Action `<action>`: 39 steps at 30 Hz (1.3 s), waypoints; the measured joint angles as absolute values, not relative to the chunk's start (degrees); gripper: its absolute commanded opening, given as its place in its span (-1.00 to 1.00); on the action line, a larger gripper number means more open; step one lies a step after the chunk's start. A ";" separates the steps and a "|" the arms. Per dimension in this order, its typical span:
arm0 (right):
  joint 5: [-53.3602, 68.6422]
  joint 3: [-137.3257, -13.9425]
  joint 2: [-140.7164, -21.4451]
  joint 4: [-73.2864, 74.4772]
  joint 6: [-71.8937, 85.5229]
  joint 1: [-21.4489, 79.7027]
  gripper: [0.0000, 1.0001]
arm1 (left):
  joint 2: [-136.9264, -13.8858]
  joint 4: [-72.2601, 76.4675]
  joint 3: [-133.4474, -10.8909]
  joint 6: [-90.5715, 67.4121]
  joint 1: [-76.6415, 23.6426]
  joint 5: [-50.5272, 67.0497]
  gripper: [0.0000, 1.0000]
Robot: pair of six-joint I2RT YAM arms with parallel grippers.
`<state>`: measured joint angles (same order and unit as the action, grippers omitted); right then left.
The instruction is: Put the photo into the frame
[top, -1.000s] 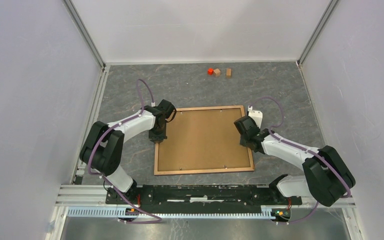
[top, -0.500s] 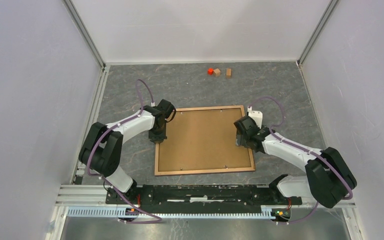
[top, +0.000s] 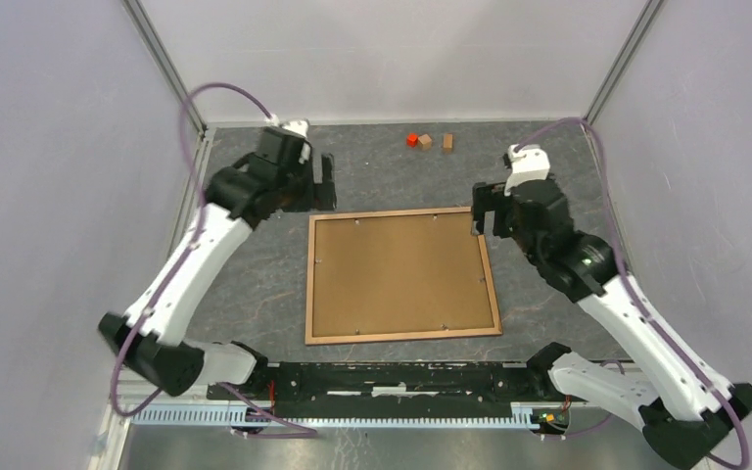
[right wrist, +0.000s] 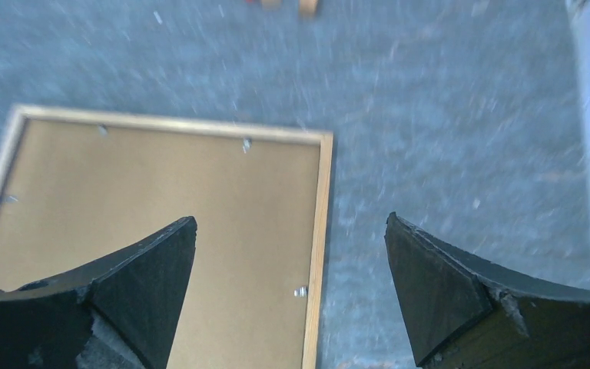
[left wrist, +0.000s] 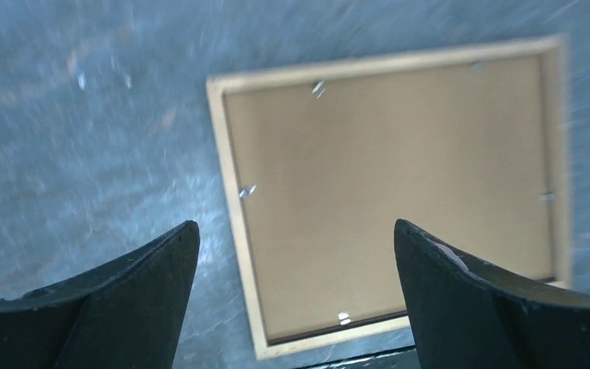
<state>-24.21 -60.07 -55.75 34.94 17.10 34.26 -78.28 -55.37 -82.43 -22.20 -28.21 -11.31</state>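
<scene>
The frame (top: 310, 279) lies flat in the middle of the grey stone-patterned bench (top: 372, 171), its thin light-wood rails running round a plain brown backing board (top: 401, 274) that faces up (with only that board on show, whether the photo lies beneath it cannot be told). Small metal tabs (left wrist: 247, 191) sit along the inner edge of the rails. The left end effector (top: 323, 186) hangs above the bench just beyond the frame's far left corner, apart from it, with its jaws spread wide and nothing between them. In its own wrist view, which is blurred, the left end effector (left wrist: 296, 224) looks down on almost the whole frame (left wrist: 234, 223) from well above. The right end effector (top: 478, 211) hangs over the far right corner of the frame, likewise released and empty. Its wrist view shows the right end effector (right wrist: 291, 219) with both dark fingers (right wrist: 445, 284) wide apart over the right rail (right wrist: 319, 231). At the far edge of the bench, well apart from the frame, a small red block (top: 412, 140) and two small wooden blocks (top: 425, 141) stand in a row.
</scene>
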 measured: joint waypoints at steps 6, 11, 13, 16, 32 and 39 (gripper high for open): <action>-22.46 -77.82 -53.41 39.03 9.30 34.28 0.96 | -68.34 -58.04 -100.66 -19.44 -28.21 -7.25 1.00; -21.56 -82.30 -52.12 41.36 8.56 34.28 0.97 | -60.16 -58.81 -103.88 -19.35 -28.21 -3.25 1.00; -20.58 -76.97 -50.13 40.75 8.49 34.28 0.96 | -57.89 -58.61 -101.16 -19.38 -28.21 0.69 1.00; -19.49 -66.78 -50.06 40.88 8.93 34.28 0.96 | -56.82 -57.56 -93.71 -19.53 -28.27 7.73 1.00; 0.58 -29.30 -57.32 34.17 16.03 20.18 0.34 | -61.49 -36.60 -59.18 -23.79 -72.86 -1.21 1.00; 1.30 -27.07 -58.08 30.15 16.62 20.12 -0.26 | -78.85 -32.71 -60.45 -17.06 -84.66 -10.79 0.97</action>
<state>1.30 -27.07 -58.08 30.15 16.62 20.12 -78.85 -32.71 -60.45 -17.06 -84.66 -10.79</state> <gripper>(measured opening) 0.491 0.992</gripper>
